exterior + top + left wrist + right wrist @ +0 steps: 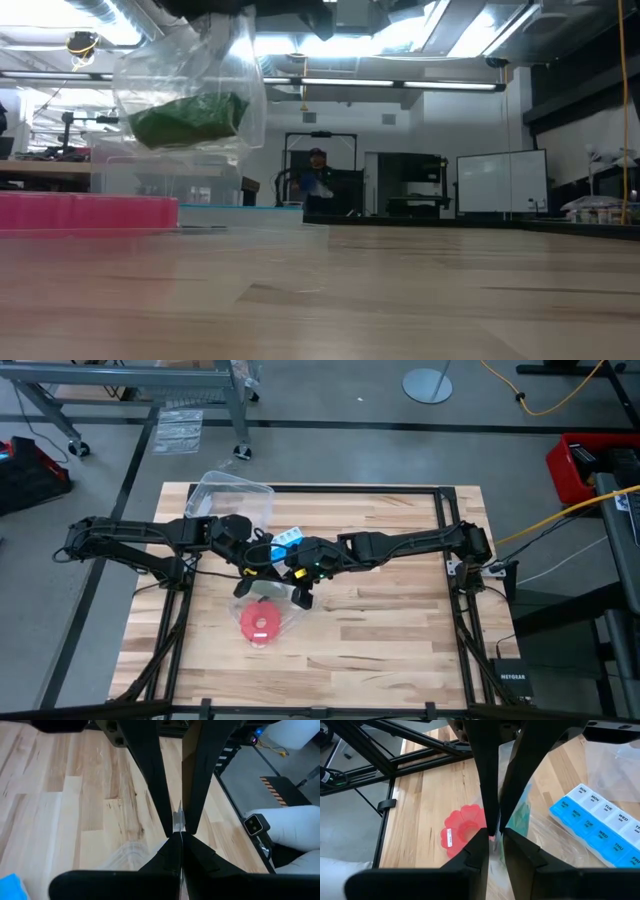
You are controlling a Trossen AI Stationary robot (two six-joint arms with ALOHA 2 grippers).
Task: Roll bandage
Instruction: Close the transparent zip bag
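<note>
The dark green bandage (188, 118) lies bunched inside a clear plastic bag (190, 80) that hangs above the table's middle, clear of the wood. Both grippers meet at the bag's top. My left gripper (258, 568) comes from the table's left and is shut on the plastic. My right gripper (292, 574) comes from the right, its fingers closed to a narrow gap with bag plastic between them. In the right wrist view a bit of the green bandage (522, 815) shows through the bag below the fingers. In the low view the bag's top edge is cut off. My left gripper pinches a thin upper edge of the clear bag (178, 818) between its two fingers, slanting down from the table's left. The bag hangs below it. How many layers it has cannot be told. My right gripper pinches the bag's upper plastic (496, 836) between its two fingers, slanting down from the table's right. The bag hangs below the fingers, lifted clear, with the bandage sagging in its bottom.
A red round disc (258, 622) lies on the table just nearer than the bag. A blue-and-white pill box (600, 827) lies just beyond the grippers, and a clear plastic tub (232, 495) stands at the far left. A dark frame (450, 540) edges the table.
</note>
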